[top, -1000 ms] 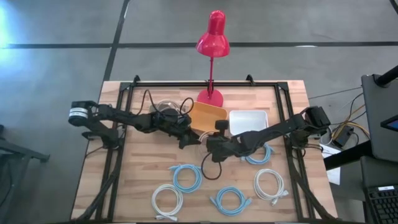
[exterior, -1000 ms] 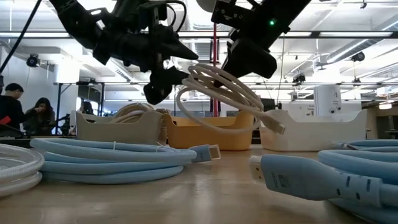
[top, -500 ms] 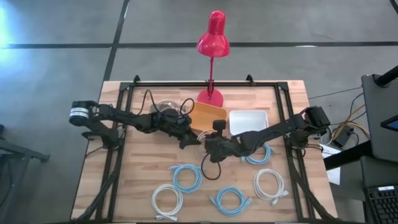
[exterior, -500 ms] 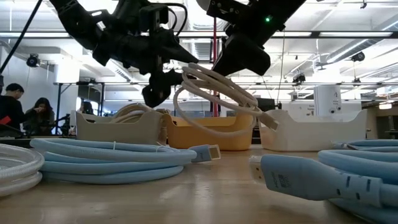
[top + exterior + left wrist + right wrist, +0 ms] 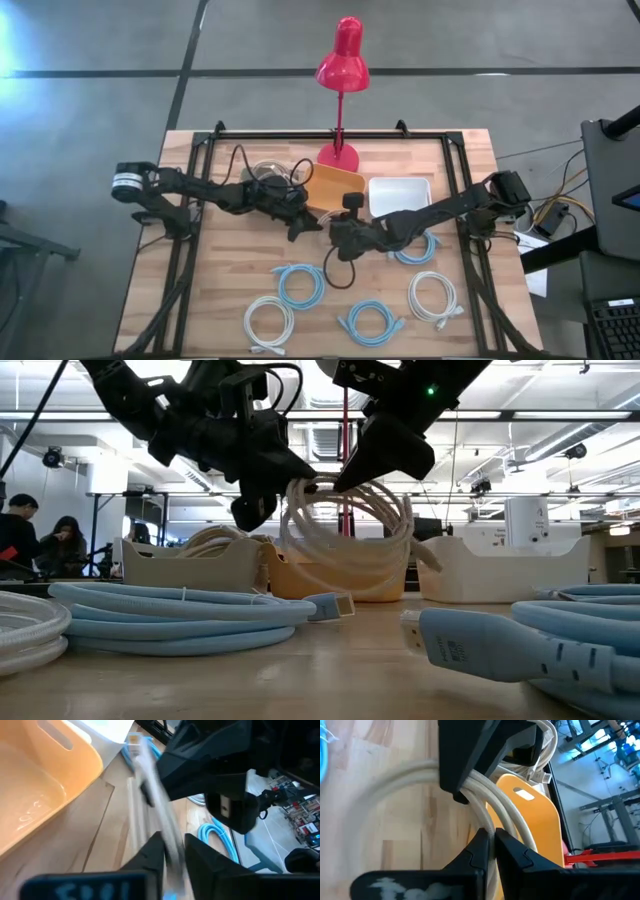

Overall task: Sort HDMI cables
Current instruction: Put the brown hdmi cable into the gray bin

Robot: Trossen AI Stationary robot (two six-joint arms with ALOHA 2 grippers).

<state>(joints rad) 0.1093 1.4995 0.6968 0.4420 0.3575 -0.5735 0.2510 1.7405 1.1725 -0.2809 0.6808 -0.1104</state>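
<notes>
Three light blue cables [image 5: 299, 285], two white cables [image 5: 268, 322]; both grippers [image 5: 318, 484] pinching one beige cable [image 5: 345, 540].

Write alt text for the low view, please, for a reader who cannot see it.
Two dark robot hands, left and right, hold one beige coiled cable in the air above the wooden table. Light blue coiled cables lie in front; a beige tray, an orange tray and a white tray stand behind.

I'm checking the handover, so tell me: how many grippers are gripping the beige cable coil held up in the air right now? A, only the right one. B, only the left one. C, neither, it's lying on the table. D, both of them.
D: in the low view the beige coil hangs above the table with the left gripper and the right gripper both closed on its top.
</notes>
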